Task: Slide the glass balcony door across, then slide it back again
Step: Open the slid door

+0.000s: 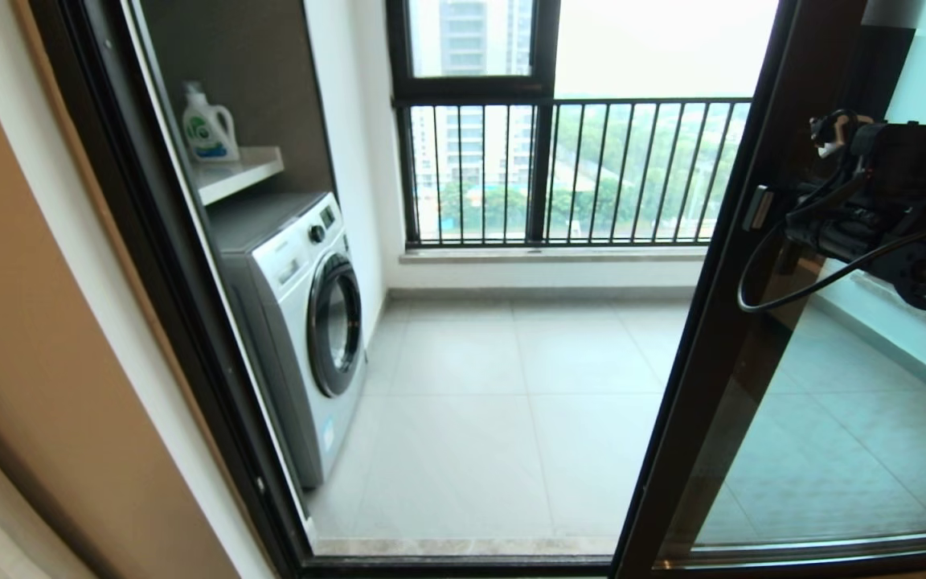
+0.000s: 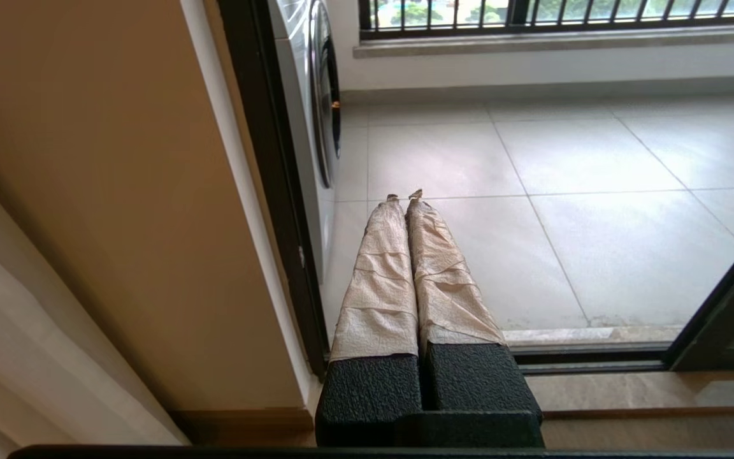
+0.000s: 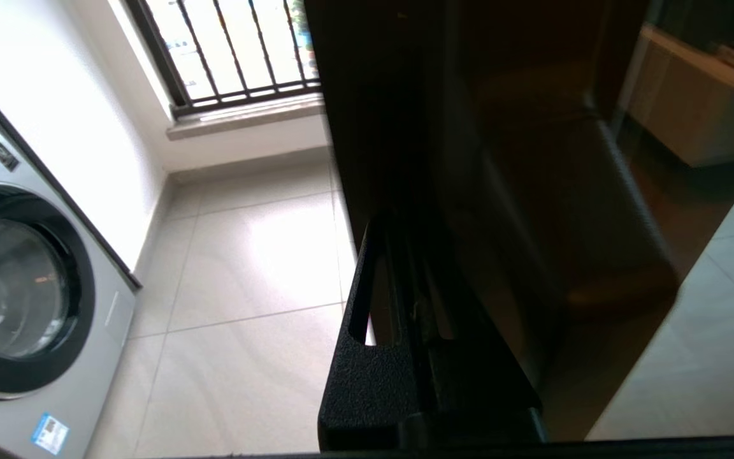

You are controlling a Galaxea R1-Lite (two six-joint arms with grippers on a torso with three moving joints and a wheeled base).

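The glass balcony door (image 1: 720, 322) stands slid to the right, leaving the doorway open; its dark brown stile slants up the right of the head view and fills the right wrist view as a dark frame (image 3: 392, 95). My right gripper (image 1: 760, 207) is raised against that stile at handle height, its tip (image 3: 399, 229) lost in the frame's shadow, so the handle cannot be made out. My left gripper (image 2: 405, 197) hangs low by the left door jamb, shut with nothing in it, its tape-wrapped fingers (image 2: 383, 268) together. The door's lower corner (image 2: 724, 299) shows there too.
A washing machine (image 1: 302, 322) stands just inside the balcony at the left, with a detergent bottle (image 1: 207, 129) on a shelf above. A window with black railing bars (image 1: 575, 169) closes the far side. The dark left jamb (image 1: 149, 241) and the floor track (image 2: 590, 357) border the opening.
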